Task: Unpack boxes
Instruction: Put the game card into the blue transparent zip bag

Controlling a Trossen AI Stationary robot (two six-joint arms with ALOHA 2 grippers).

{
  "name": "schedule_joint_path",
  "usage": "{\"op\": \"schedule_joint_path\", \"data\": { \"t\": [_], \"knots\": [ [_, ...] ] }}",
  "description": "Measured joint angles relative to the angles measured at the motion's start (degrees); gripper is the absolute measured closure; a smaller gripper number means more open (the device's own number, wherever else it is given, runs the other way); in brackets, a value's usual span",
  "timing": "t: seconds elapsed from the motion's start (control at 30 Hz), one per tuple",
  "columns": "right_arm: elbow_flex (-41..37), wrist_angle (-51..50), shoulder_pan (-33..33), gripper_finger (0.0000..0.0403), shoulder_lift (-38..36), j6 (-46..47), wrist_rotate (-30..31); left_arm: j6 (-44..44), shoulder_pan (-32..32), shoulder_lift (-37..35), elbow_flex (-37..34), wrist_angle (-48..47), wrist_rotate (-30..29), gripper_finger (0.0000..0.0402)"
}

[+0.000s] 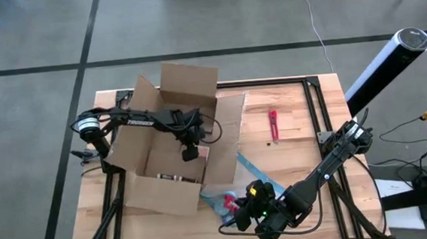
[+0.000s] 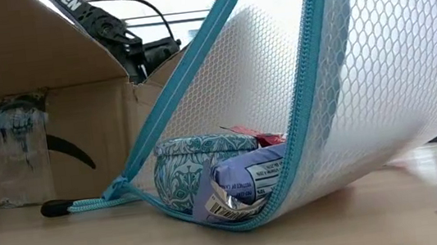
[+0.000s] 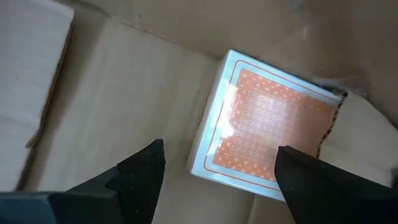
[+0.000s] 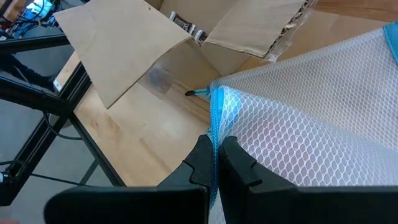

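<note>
Here, at the near edge of the worktop, my right hand is pinched together on the blue zipper edge of a white mesh pouch, lifting one side so it sags; inside it rest a patterned round tin and a barcoded packet. Just beyond the pouch stands the open cardboard box, flaps spread, on the worktop's left half. My left hand reaches down inside it, fingers spread apart above an orange-backed deck of cards lying on the box floor. Farther right, a small red tool lies apart on the wood.
</note>
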Motion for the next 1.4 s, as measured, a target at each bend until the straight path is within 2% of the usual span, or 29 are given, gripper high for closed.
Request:
{"op": "schedule_joint_path", "data": {
  "t": [0.17, 0.4, 0.63, 0.73, 0.87, 1.13, 1.4],
  "knots": [
    [0.0, 0.0, 0.0, 0.0403, 0.0, 0.0, 0.0, -1.9, 0.0, -0.1, -1.0, 1.6, -5.0, 0.0128],
    [0.0, 0.0, 0.0, 0.0403, 0.0, 0.0, 0.0, -6.7, 1.0, -0.3, -0.9, 1.9, -19.7, 0.0128],
    [0.0, 0.0, 0.0, 0.0403, 0.0, 0.0, 0.0, -11.0, 2.4, -0.3, -0.9, 1.7, -28.1, 0.0128],
    [0.0, 0.0, 0.0, 0.0403, 0.0, 0.0, 0.0, -11.7, 3.0, -0.5, -1.0, 1.8, -26.3, 0.0128],
    [0.0, 0.0, 0.0, 0.0403, 0.0, 0.0, 0.0, -10.9, 2.9, -1.4, -0.8, 1.3, -17.2, 0.0129],
    [0.0, 0.0, 0.0, 0.0403, 0.0, 0.0, 0.0, -10.8, 1.8, -2.1, -0.4, 1.0, -9.5, 0.0128],
    [0.0, 0.0, 0.0, 0.0403, 0.0, 0.0, 0.0, -12.7, 0.0, -2.3, -0.4, 1.3, -8.4, 0.0128]
  ]
}}
